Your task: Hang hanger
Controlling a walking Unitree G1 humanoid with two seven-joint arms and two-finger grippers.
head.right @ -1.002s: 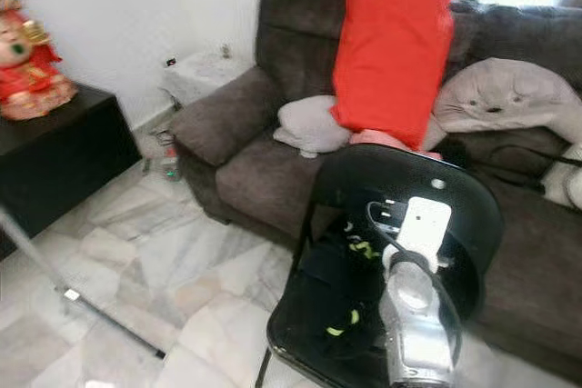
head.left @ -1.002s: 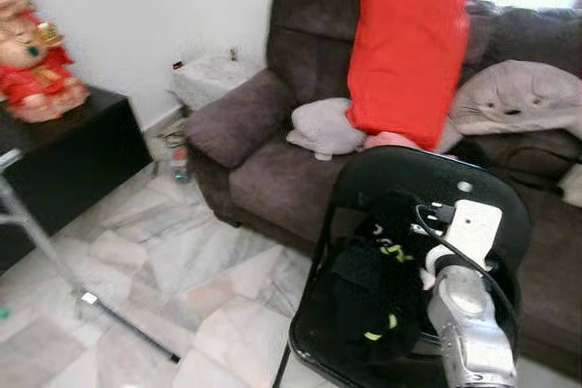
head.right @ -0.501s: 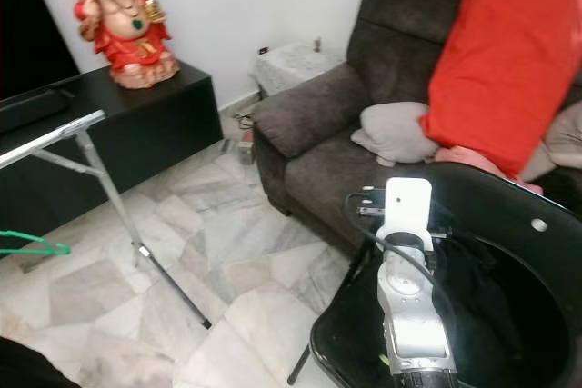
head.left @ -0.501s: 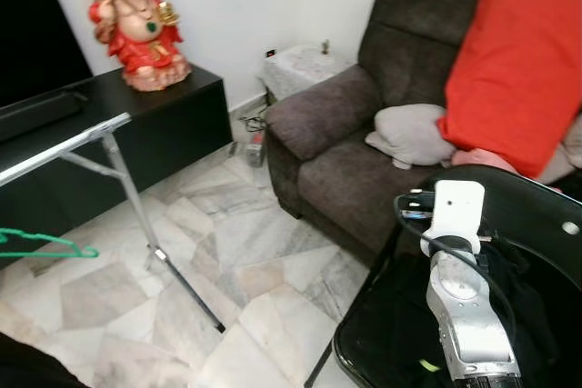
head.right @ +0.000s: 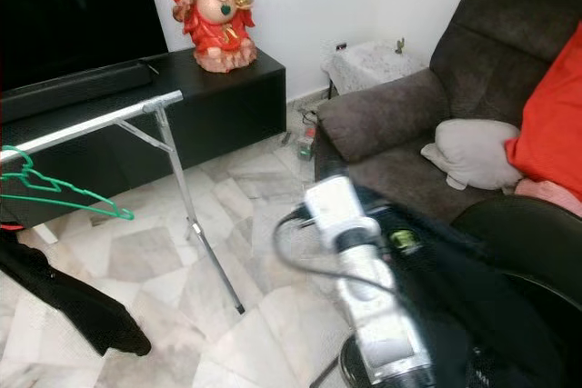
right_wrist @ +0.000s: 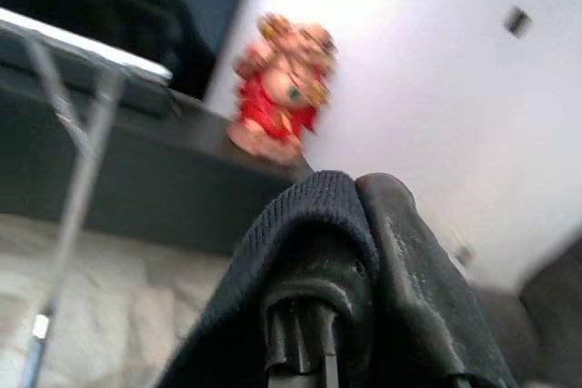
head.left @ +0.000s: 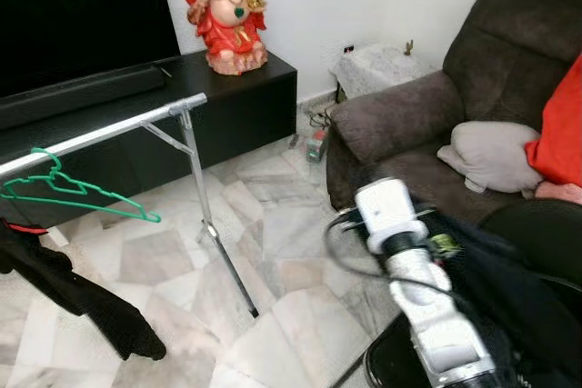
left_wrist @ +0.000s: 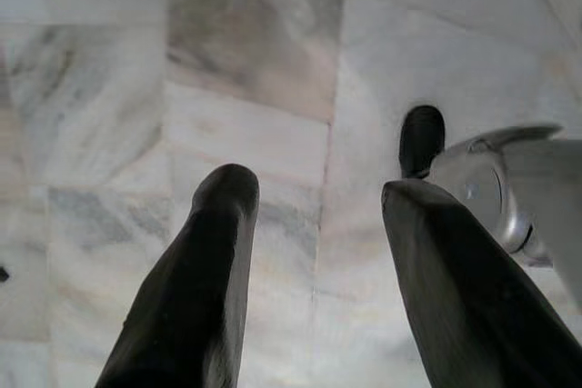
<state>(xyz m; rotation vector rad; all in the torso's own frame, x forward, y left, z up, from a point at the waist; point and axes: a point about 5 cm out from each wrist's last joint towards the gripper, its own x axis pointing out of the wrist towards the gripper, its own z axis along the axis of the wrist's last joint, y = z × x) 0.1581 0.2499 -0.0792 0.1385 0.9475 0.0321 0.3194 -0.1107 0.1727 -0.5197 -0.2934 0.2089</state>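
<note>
A silver clothes rail (head.left: 102,133) on thin legs stands at the left, in front of a black cabinet. On it hangs a green hanger (head.left: 76,191), with a black garment (head.left: 75,292) drooping below it. My right arm, with its white wrist camera (head.left: 386,210), reaches forward from the lower right, and dark clothing (head.left: 498,281) trails from it. In the right wrist view my right gripper (right_wrist: 356,192) is shut on a dark knitted garment (right_wrist: 273,270). My left gripper (left_wrist: 314,197) hangs open over the marble floor, nothing between its fingers.
A red figurine (head.left: 225,12) stands on the black cabinet (head.left: 245,102) under a dark TV. At the right is a brown sofa (head.left: 409,120) with a grey cushion (head.left: 491,154) and a red pillow. A black chair (head.left: 536,233) sits at the lower right.
The camera has swung left, bringing the rail, green hanger and TV into view. My right arm has moved left off the chair, carrying the dark garment.
</note>
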